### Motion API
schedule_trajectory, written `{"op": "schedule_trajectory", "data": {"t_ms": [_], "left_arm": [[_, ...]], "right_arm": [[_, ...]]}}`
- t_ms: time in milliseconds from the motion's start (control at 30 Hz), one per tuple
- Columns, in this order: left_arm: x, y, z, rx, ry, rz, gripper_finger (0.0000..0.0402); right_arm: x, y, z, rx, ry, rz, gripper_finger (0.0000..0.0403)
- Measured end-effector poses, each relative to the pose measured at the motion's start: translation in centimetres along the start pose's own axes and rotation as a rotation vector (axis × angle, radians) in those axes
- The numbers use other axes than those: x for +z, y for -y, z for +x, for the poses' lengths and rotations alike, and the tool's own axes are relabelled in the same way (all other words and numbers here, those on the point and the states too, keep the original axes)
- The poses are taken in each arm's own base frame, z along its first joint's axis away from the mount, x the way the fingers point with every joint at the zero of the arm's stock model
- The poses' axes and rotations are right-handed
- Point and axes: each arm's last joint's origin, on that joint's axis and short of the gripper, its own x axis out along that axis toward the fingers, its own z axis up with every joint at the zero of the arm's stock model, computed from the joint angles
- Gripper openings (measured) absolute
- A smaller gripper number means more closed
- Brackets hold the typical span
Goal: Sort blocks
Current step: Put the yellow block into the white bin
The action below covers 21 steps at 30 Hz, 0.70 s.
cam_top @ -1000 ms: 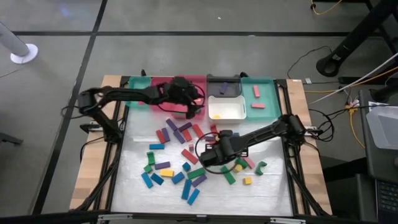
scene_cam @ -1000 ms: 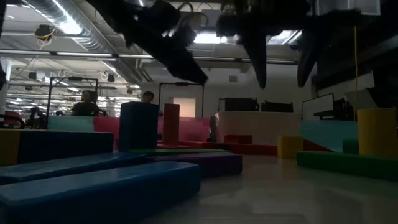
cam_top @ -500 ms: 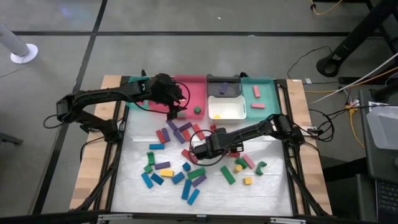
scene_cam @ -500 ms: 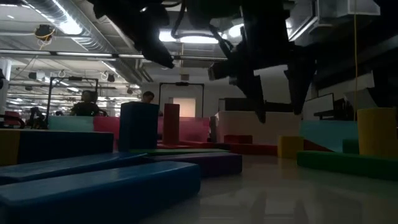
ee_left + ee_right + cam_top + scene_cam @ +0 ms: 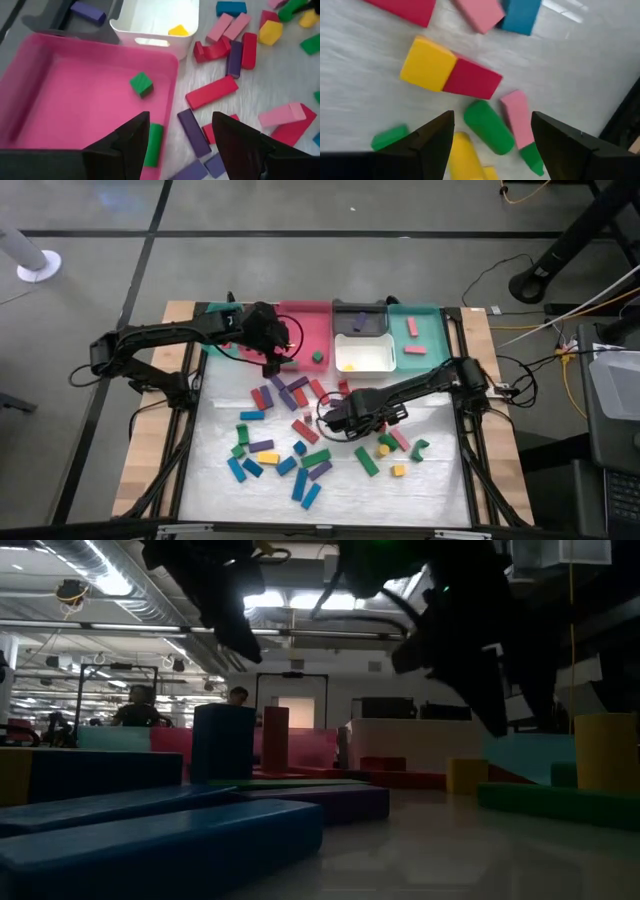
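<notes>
Both arms have shifted: my left gripper (image 5: 270, 362) (jaws spread, empty) backs off the pink tray (image 5: 322, 314); my right gripper (image 5: 335, 417), spread, hovers over scattered blocks (image 5: 300, 450). I should centre on one green block (image 5: 488, 127) before closing.

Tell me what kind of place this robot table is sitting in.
Probably a lab or workshop in an industrial hall: the low view shows exposed ceiling ducts, strip lights and people at distant workstations, and the high view shows cables on a bare floor.
</notes>
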Motion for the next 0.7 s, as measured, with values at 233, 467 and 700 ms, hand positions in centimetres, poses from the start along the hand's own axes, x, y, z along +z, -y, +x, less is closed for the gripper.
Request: {"op": "schedule_trajectory", "data": {"t_ms": [233, 467, 700], "left_arm": [[-0.5, 0.1, 0.2, -0.004, -0.025, -0.003, 0.0200], [-0.5, 0.1, 0.2, -0.004, -0.026, -0.025, 0.0198], [-0.5, 0.1, 0.2, -0.004, -0.025, -0.033, 0.0198]], "right_arm": [[0.1, 4.0, 0.8, 0.187, 0.038, 0.076, 0.0264], [-0.3, 2.3, 2.9, 0.623, 0.016, 0.137, 0.0264], [-1.0, 1.6, 1.6, 0.686, 0.092, 0.072, 0.0264]]}}
